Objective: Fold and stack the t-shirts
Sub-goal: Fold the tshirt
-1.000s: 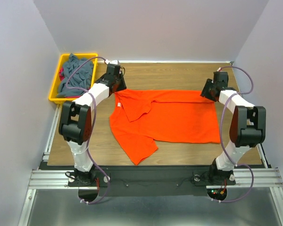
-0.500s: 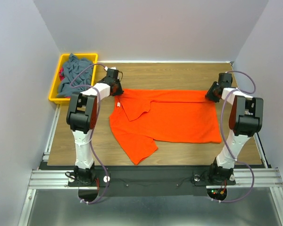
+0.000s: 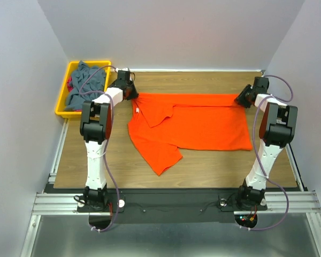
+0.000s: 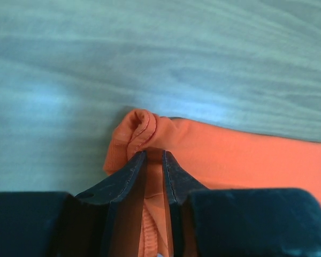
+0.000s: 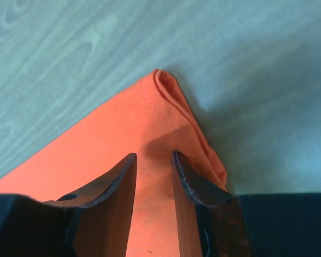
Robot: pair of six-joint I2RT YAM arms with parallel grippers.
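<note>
I've dragged the shirt [image 3: 203, 126] farther up the table [image 3: 203, 83]. My left gripper [image 4: 154, 155] and right gripper [image 5: 152, 156] each pinch a far corner. Either thin pinch could slip, letting the cloth bunch.

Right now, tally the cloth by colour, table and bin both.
Orange t-shirt, spread on the table: 1
Grey-blue cloth, heaped in the yellow bin: 1 heap; how many shirts it holds cannot be told
Red cloth, a glimpse at the bin's left side: 1
Total: 3 cloth items in view, one per colour
</note>
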